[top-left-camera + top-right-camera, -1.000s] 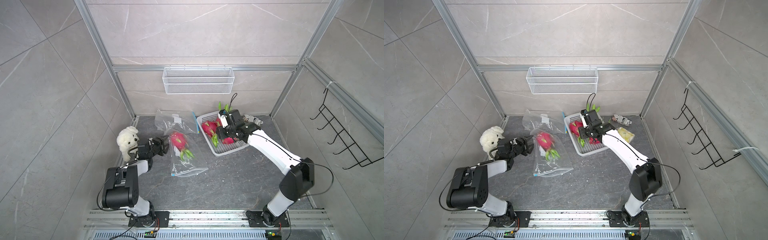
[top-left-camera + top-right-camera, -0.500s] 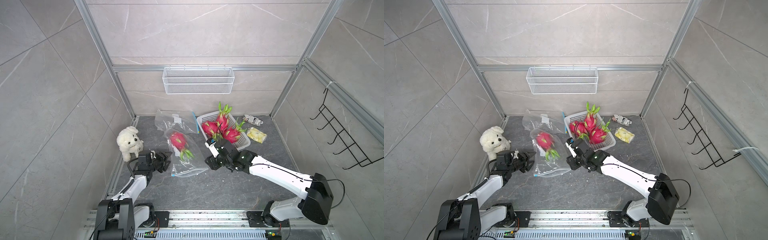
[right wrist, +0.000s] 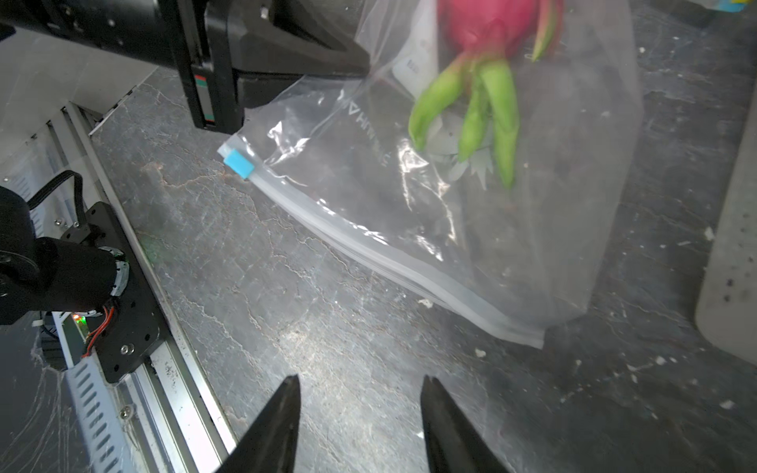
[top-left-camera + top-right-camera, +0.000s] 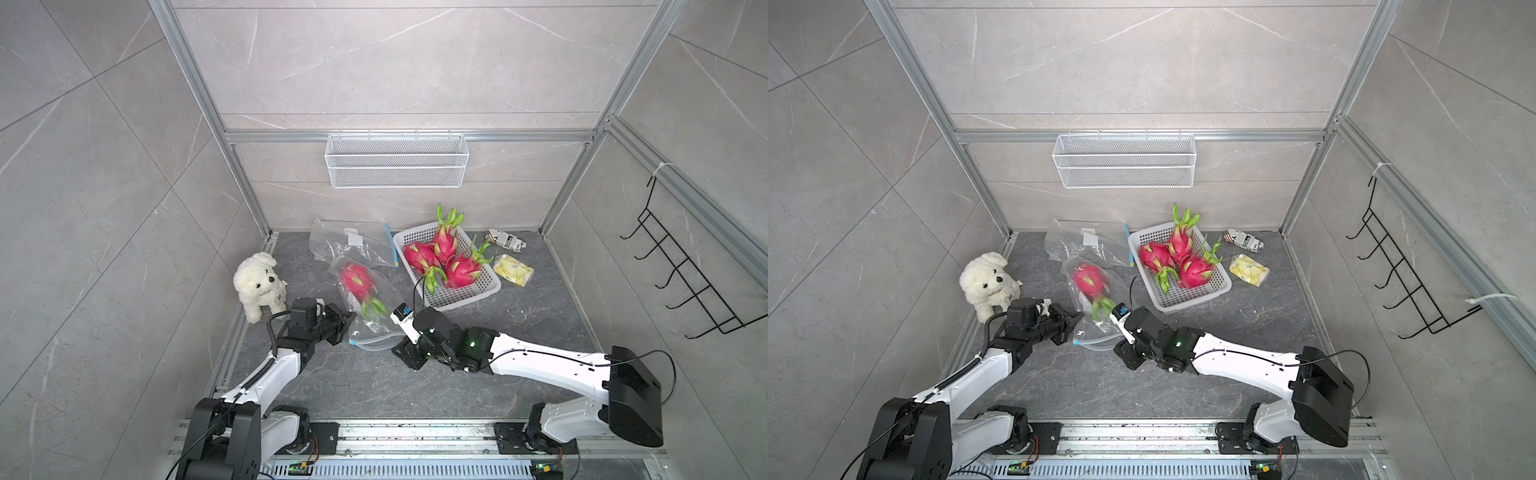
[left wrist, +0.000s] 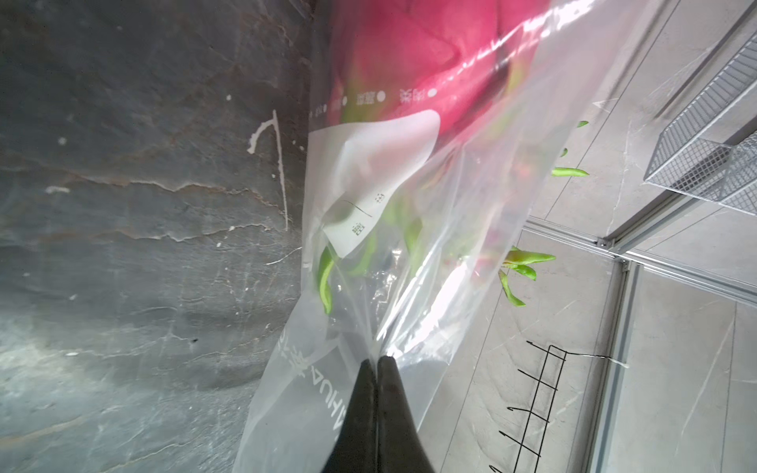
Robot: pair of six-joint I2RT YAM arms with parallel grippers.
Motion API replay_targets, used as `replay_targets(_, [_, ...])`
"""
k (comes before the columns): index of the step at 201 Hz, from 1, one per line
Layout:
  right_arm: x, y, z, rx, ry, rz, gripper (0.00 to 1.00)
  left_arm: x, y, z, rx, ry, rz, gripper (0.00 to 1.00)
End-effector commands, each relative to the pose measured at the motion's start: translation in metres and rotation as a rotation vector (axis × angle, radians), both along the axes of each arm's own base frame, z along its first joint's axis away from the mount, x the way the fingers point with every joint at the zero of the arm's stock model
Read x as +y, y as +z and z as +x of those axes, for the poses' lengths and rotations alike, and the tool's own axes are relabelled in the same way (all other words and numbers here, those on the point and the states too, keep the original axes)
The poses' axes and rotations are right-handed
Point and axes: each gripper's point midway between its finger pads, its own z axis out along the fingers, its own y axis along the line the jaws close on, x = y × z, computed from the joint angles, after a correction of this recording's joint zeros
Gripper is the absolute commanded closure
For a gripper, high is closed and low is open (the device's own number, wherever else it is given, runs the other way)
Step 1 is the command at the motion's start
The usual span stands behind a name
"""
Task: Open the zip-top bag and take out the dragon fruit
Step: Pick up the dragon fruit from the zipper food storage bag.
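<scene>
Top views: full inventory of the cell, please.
zip-top bag: 1, clear, blue slider, centre
bagged dragon fruit: 1, magenta, green spikes, inside it
second bag: 1, clear, farther back
basket: 1, white, back right
basket dragon fruit: 3, magenta-green, in basket
plush dog: 1, cream, left side
yellow packet: 1, right of basket
printed packet: 1, black-white, behind yellow packet
wire shelf: 1, white, hung at back
hook rack: 1, black, hung at right
left gripper: shut on zip-top bag
right gripper: open, near bag's zip edge

Grey veined tile walls [image 4: 395,62] enclose a dark stone floor [image 4: 540,303], with a white wire shelf [image 4: 397,168] hung behind.
</scene>
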Motion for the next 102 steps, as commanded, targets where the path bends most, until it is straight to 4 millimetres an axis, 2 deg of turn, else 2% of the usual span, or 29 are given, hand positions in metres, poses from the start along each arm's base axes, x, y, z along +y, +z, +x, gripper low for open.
replay_targets(1, [0.015,-0.009,0.0,-0.004,0.021,0.029,0.52,-0.003,0.039,0.014,-0.105,0.008,-0.029,0.97])
replay_targets(22, [0.026,-0.015,0.003,-0.017,0.035,0.05,0.54,-0.005,0.05,0.019,-0.12,0.014,-0.047,0.98])
replay_targets(43, [0.035,-0.014,0.015,-0.071,0.025,0.056,0.55,-0.007,0.058,0.021,-0.131,0.013,-0.06,0.96])
replay_targets(69, [0.042,-0.009,0.044,-0.213,-0.015,0.003,0.63,-0.009,0.061,0.021,-0.128,0.005,-0.071,0.96])
replay_targets(102, [0.041,-0.001,0.087,-0.366,-0.101,-0.119,0.71,-0.011,0.058,0.017,-0.113,-0.009,-0.075,0.96])
